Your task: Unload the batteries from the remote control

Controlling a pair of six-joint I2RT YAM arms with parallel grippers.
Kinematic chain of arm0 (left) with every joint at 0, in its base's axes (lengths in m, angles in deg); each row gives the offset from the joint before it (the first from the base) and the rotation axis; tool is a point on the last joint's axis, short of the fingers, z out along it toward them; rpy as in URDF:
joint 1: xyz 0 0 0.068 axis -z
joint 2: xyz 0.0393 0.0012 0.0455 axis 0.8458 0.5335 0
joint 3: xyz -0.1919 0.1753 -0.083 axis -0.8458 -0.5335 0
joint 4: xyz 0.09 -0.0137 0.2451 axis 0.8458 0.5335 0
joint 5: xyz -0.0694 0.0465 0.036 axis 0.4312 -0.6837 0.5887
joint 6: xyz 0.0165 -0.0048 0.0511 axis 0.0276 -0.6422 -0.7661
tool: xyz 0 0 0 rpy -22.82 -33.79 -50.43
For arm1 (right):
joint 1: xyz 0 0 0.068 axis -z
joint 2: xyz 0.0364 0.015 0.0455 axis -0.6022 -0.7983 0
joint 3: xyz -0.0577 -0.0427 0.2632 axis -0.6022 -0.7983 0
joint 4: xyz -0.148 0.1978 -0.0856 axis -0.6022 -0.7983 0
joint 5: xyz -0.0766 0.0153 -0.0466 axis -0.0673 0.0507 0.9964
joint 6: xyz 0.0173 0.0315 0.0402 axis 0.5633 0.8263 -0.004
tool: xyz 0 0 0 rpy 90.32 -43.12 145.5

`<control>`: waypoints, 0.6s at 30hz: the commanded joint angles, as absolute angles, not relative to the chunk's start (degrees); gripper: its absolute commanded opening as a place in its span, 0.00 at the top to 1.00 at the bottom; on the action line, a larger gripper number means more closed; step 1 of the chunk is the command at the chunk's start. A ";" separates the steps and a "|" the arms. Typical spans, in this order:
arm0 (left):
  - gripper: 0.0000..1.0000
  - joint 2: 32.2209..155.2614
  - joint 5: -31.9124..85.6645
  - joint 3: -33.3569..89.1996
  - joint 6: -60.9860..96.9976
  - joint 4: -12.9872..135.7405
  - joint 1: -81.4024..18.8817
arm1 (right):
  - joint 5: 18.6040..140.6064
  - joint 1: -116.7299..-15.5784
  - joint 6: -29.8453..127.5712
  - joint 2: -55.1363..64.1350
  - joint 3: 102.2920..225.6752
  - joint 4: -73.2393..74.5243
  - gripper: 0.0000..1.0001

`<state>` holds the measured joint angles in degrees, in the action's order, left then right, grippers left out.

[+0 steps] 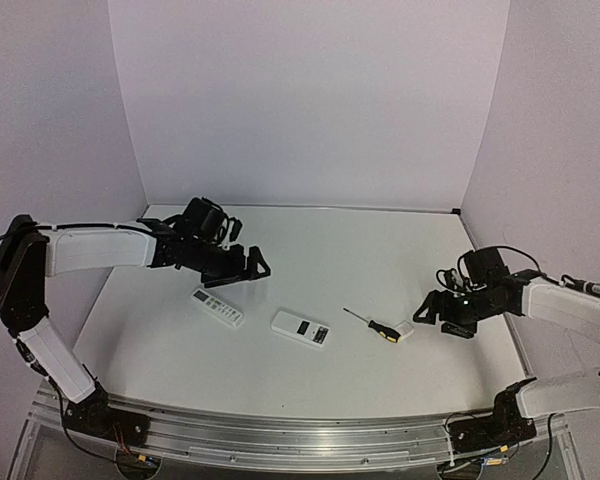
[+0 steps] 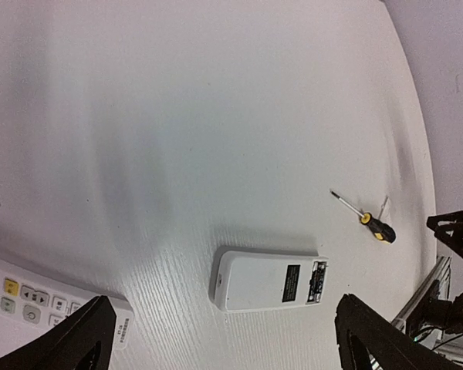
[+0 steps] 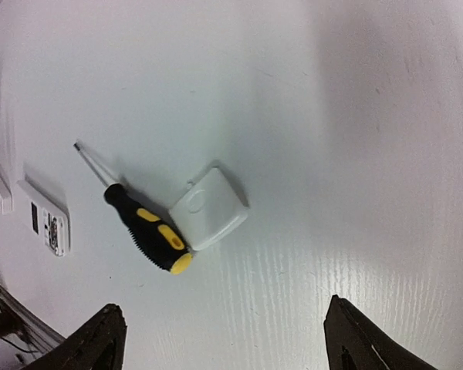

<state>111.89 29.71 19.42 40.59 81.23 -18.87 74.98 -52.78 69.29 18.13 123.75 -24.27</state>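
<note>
- The remote control is laid on the table to the left of the screwdriver, well apart from it. Its plain white back is turned up, so the dark recess is exposed to a reach from above.
- Its long axis is set roughly left to right in the top view, with the recess end pointed toward the screwdriver's tip.
- The batteries cannot be made out; whether they sit in the recess is too small to tell.
- The small white cover is seen touching the screwdriver's handle, off the remote control.
- The left gripper is held spread and empty above the table, far to the screwdriver's left and behind it.
- The right gripper is likewise spread wide with nothing in it, near the screwdriver's handle end, just past the cover.
- A slimmer remote lies farther left of the screwdriver.
</note>
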 commanded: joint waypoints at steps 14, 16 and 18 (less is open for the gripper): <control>0.00 86.06 8.25 3.18 44.48 75.66 -19.50 | 77.61 -67.58 31.60 -3.93 141.48 -25.39 0.18; 0.00 85.70 8.96 2.23 44.76 75.52 -19.53 | 78.92 -68.72 30.59 -7.01 143.40 -25.39 0.21; 0.00 85.59 9.50 1.84 44.92 75.61 -19.53 | 80.03 -69.48 29.65 -9.27 144.43 -25.39 0.24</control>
<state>87.00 10.24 3.09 43.98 77.29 -19.24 78.55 -67.73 34.02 -5.49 140.72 -25.32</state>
